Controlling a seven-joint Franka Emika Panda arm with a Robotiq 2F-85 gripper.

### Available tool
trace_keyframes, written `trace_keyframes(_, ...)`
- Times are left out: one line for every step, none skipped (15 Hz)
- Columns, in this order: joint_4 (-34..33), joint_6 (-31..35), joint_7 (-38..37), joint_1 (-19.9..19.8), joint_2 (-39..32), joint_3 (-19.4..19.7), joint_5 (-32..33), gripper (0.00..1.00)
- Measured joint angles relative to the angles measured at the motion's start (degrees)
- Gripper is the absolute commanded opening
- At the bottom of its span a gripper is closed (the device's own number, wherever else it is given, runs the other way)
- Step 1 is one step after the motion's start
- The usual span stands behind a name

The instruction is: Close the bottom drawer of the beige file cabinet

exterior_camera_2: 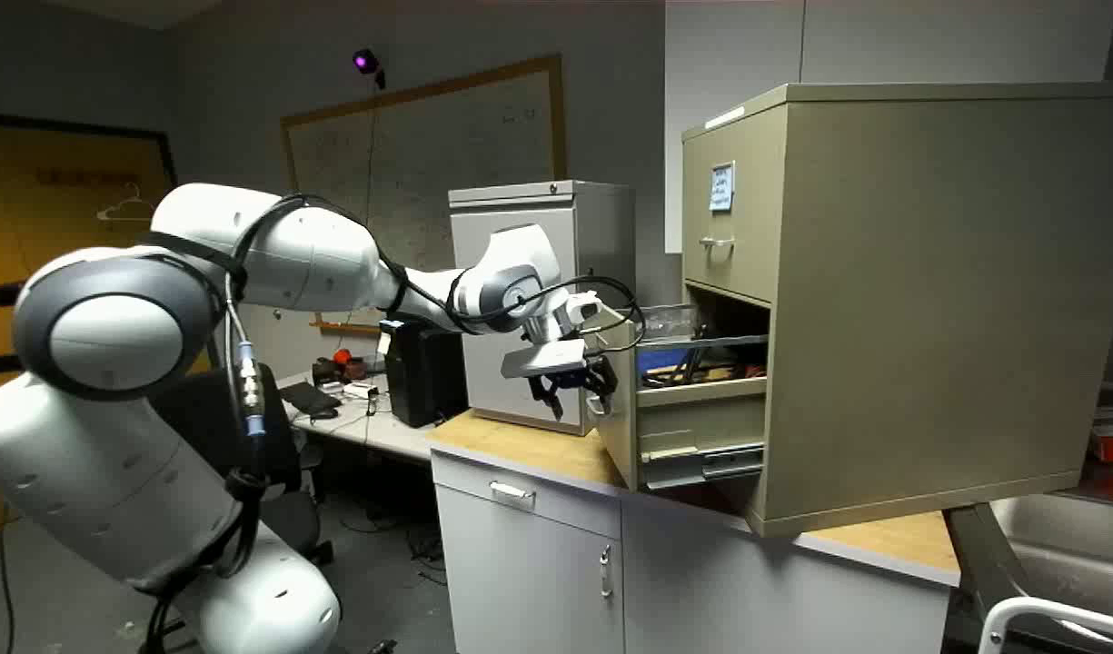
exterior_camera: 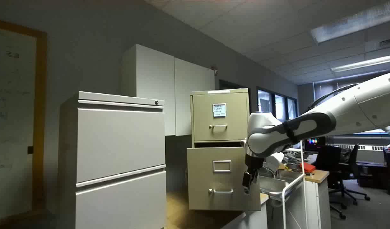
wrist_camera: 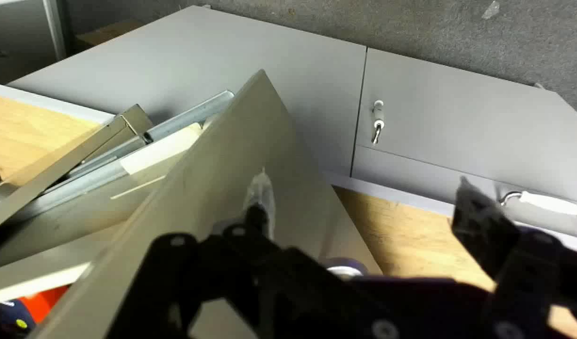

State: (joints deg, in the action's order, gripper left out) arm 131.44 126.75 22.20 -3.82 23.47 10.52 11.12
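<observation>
In an exterior view the bottom drawer [exterior_camera: 222,179], a plain beige metal front with a small silver pull handle [exterior_camera: 223,191], stood face-on, pulled out from the tall, narrow tan-beige metal file cabinet [exterior_camera: 201,114]; its inside showed there only as a dark gap. Side-on, in an exterior view, that inside opened up: a blue item [exterior_camera_2: 662,360] lay beside a dark tangle too jumbled to sort out. The foot of the pale grey metal cabinet [exterior_camera_2: 601,245] also showed there, resting on the wooden countertop [exterior_camera_2: 520,445].

The black two-fingered gripper [exterior_camera_2: 581,406] hung by the drawer front's outer face, released, its fingers [wrist_camera: 476,221] spread wide in the wrist view. Whether either touched the metal could not be told. A round, purple-edged pale thing [wrist_camera: 345,270] was blurred and partly covered by the gripper. The white robot arm [exterior_camera_2: 320,259] was cut off in both exterior views.
</observation>
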Motion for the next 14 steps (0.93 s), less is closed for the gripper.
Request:
trace_keyframes(-0.1, 0.0, 0.0, 0.0, 0.0, 0.0, 0.0, 1.00)
trace_keyframes(-0.2, 0.0, 0.0, 0.0, 0.0, 0.0, 0.0, 1.00)
trace_keyframes(-0.2, 0.1, 0.0, 0.0, 0.1, 0.0, 0.0, 1.00)
trace_keyframes(-0.2, 0.1, 0.0, 0.0, 0.1, 0.0, 0.0, 1.00)
trace_keyframes(-0.2, 0.1, 0.0, 0.0, 0.1, 0.0, 0.0, 1.00)
trace_keyframes(-0.2, 0.1, 0.0, 0.0, 0.1, 0.0, 0.0, 1.00)
trace_keyframes(-0.2, 0.1, 0.0, 0.0, 0.1, 0.0, 0.0, 1.00)
trace_keyframes(-0.2, 0.1, 0.0, 0.0, 0.1, 0.0, 0.0, 1.00)
trace_keyframes(-0.2, 0.1, 0.0, 0.0, 0.1, 0.0, 0.0, 1.00)
trace_keyframes(-0.2, 0.1, 0.0, 0.0, 0.1, 0.0, 0.0, 1.00)
trace_keyframes(-0.2, 0.2, 0.0, 0.0, 0.1, 0.0, 0.0, 1.00)
trace_keyframes(-0.3, 0.3, 0.0, 0.0, 0.0, 0.0, 0.0, 0.82)
trace_keyframes(-0.5, 0.5, 0.0, 0.0, 0.0, 0.0, 0.0, 0.74)
trace_keyframes(-0.9, 0.8, 0.0, 0.0, 0.0, 0.0, 0.0, 0.67)
